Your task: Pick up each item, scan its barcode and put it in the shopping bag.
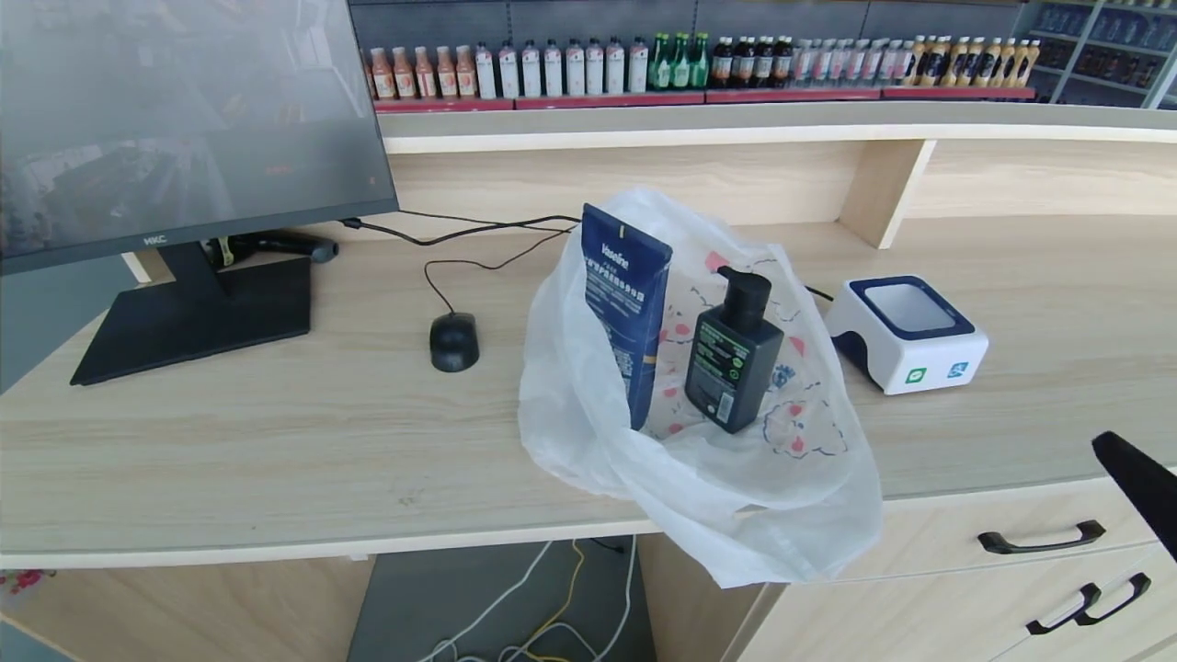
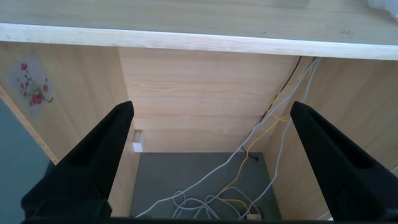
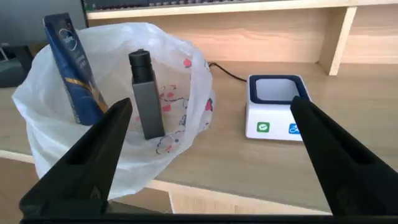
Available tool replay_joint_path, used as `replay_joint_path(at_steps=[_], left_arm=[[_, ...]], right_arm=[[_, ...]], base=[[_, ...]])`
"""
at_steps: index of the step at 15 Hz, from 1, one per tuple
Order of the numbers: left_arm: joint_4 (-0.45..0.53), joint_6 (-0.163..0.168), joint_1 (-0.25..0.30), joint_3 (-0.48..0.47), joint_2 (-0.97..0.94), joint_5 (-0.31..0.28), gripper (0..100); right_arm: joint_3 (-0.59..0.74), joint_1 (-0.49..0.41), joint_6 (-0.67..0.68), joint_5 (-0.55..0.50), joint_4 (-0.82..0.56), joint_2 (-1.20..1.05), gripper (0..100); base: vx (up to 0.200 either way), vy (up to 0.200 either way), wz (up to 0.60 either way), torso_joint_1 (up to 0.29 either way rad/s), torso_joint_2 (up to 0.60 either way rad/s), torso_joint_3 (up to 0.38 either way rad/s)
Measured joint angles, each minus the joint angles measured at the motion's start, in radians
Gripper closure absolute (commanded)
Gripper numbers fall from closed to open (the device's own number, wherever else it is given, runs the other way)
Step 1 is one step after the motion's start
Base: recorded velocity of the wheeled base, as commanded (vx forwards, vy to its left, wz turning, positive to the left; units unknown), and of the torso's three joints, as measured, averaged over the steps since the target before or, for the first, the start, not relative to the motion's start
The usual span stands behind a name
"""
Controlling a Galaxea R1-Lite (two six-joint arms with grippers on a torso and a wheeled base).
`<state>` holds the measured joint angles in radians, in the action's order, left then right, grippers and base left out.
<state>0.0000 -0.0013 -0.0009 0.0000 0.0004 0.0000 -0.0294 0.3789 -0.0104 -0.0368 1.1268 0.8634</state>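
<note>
Starting nearest the robot, the left gripper hangs low, in front of the shopping bag and about level with the counter the bag sits on. Its two fingers are spread wide and hold nothing. The right gripper is in front of the bag too, higher up and off to the bag's right. Its fingers are spread wide as well, with nothing between them.

The bag sits at the front edge of the counter. Its mouth is wide, and part of it droops over the edge. Two things stand inside it: a blue tube on the left and a dark pump bottle on the right, near each other. Just right of the bag is the white scanner box. Left of the bag lies a black mouse, and farther left stands a monitor. Far behind the bag is a shelf of bottles.

No item lies outside the bag, so I think the job is about done. The next move may just be to hold both arms back and look for anything missed.
</note>
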Motion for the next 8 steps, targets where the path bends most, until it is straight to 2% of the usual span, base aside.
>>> replay_joint_path(at_steps=[1, 3, 4, 6, 8], left_arm=[[0.000, 0.000, 0.000, 0.000, 0.000, 0.000, 0], [0.000, 0.000, -0.001, 0.000, 0.000, 0.000, 0], [0.000, 0.000, -0.001, 0.000, 0.000, 0.000, 0], [0.000, -0.001, 0.000, 0.000, 0.000, 0.000, 0], [0.000, 0.000, 0.001, 0.000, 0.000, 0.000, 0]], right_arm=[[0.000, -0.003, 0.002, -0.002, -0.182, -0.122, 0], [-0.030, -0.008, 0.003, -0.006, -0.650, -0.363, 0], [-0.049, -0.009, 0.000, -0.006, -0.807, -0.465, 0], [-0.034, -0.009, -0.026, 0.008, -0.956, -0.625, 0], [0.007, -0.006, -0.072, 0.060, -1.001, -0.724, 0]], base=[[0.000, 0.000, 0.00, 0.000, 0.00, 0.000], [0.000, 0.000, 0.00, 0.000, 0.00, 0.000], [0.000, 0.000, 0.00, 0.000, 0.00, 0.000], [0.000, 0.000, 0.00, 0.000, 0.00, 0.000], [0.000, 0.000, 0.00, 0.000, 0.00, 0.000]])
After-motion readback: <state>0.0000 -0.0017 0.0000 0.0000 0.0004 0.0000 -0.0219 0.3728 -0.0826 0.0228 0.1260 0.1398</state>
